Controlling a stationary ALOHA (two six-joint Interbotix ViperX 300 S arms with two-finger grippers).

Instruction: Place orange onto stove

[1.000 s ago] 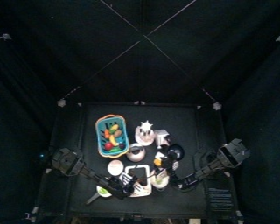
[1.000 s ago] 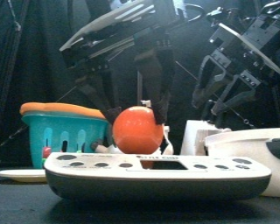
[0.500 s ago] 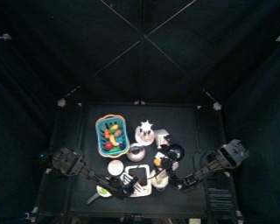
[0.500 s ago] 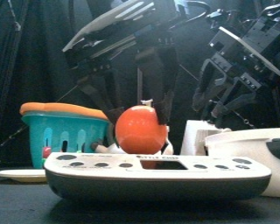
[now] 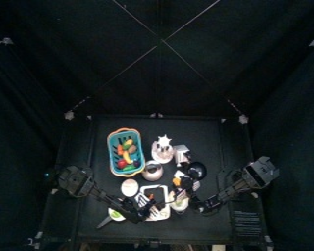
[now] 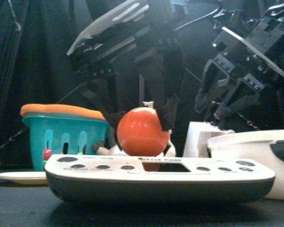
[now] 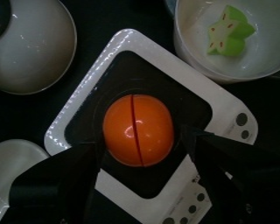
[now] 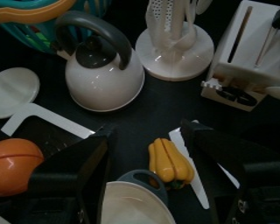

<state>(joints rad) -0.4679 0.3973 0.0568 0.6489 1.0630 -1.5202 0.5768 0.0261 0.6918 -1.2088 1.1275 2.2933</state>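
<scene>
The orange [image 7: 136, 129] rests on the dark top of the white stove [image 7: 113, 66], with its seam line facing up. In the front view, the orange [image 6: 141, 131] stands on the stove [image 6: 160, 174] near the table's front edge. My left gripper [image 7: 143, 184] hovers above it, open, with one jaw on each side and not touching the fruit. My right gripper [image 8: 149, 188] is open and holds nothing. It hangs to the right of the stove, and the orange [image 8: 14, 166] shows at that view's edge.
A teal basket [image 6: 64, 133] stands at the back left. A white kettle [image 8: 101, 74] and a white utensil stand [image 8: 175, 44] are behind and to the left of the right arm, and a yellow toy [image 8: 166, 160] lies by its gripper. A bowl with a green star fruit [image 7: 230, 39] and a white bowl [image 7: 31, 52] flank the stove.
The left gripper has let go of the orange but has not lifted away from it. The orange settled slightly to the right on the stove. The right arm stayed put.
</scene>
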